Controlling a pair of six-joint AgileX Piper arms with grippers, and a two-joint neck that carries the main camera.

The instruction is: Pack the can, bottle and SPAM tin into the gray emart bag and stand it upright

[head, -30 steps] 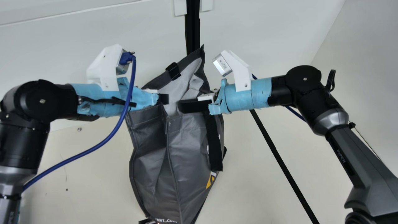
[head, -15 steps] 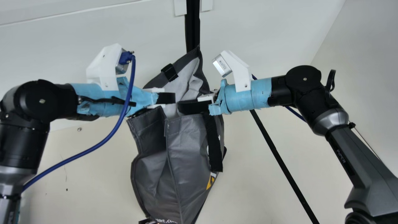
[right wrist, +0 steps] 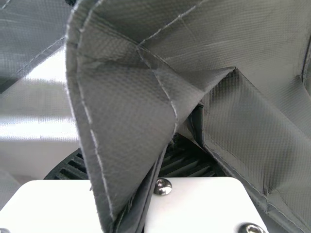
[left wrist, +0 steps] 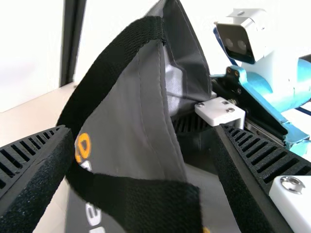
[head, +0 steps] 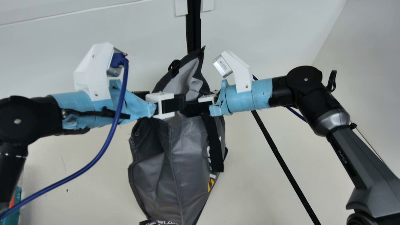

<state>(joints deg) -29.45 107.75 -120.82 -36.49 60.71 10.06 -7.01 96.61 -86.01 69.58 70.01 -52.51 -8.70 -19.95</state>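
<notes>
In the main view, the gray emart bag (head: pixel 193 147) has its rim spread and its pale lining showing. My left gripper (head: pixel 178 103) is at the left part of the mouth, near the right gripper's fingers. The left wrist view shows the left gripper (left wrist: pixel 141 165) open, with a black handle strap (left wrist: pixel 109 63) and gray bag fabric (left wrist: pixel 131 121) between and beyond its fingers. My right gripper (head: pixel 198 107) holds the bag's rim from the right; in the right wrist view, folded fabric (right wrist: pixel 126 111) passes between the fingers of the right gripper (right wrist: pixel 163 162), which are shut on it.
A black strap (head: pixel 214 143) hangs down the bag's right side. A blue cable (head: pixel 103 147) loops below the left arm. A teal and orange object (head: pixel 14 206) lies at the lower left edge. A black post (head: pixel 193 28) rises behind the bag.
My left arm has shifted left and higher, its wrist turned, and its fingers now show in front of the rim. The bag's left side and back handle have shifted; my right arm has barely moved.
</notes>
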